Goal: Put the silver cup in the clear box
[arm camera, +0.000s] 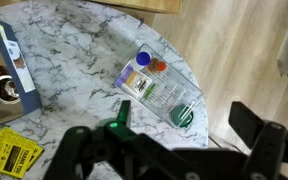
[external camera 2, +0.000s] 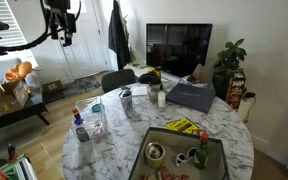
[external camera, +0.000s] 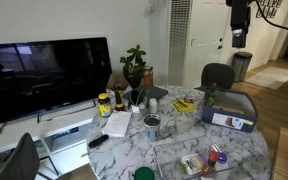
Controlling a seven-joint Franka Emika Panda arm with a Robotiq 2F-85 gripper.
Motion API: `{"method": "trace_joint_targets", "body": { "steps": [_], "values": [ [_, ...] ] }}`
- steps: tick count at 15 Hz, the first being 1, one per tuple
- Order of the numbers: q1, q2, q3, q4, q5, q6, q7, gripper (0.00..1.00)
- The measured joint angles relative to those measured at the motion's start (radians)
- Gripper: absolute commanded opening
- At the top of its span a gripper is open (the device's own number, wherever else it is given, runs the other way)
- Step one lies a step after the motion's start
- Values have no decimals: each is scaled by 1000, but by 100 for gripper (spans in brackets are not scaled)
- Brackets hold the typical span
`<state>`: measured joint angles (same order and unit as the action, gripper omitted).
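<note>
Claw (external camera: pixel 239 22) hanging high over the table (external camera: pixel 174 140), jaws wide apart, nothing btwn them in wrist view. Silver cup (external camera: pixel 152 124) upright on the marble, mid-table, near the clear box (external camera: pixel 199 160) but not touching. Box at table edge w/ bottles (arm camera: pixel 144 70) inside, below wrist cam.

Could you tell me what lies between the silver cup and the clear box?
Only bare marble tabletop separates the shiny silver metal cup from the low clear plastic box; both exterior views show this.
</note>
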<state>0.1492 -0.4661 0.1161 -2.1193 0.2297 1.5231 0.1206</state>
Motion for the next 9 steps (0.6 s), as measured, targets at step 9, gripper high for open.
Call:
{"method": "trace_joint_targets", "body": {
  "steps": [9],
  "values": [
    [-25, 48, 17, -5, -6, 143, 53, 100]
  ]
}}
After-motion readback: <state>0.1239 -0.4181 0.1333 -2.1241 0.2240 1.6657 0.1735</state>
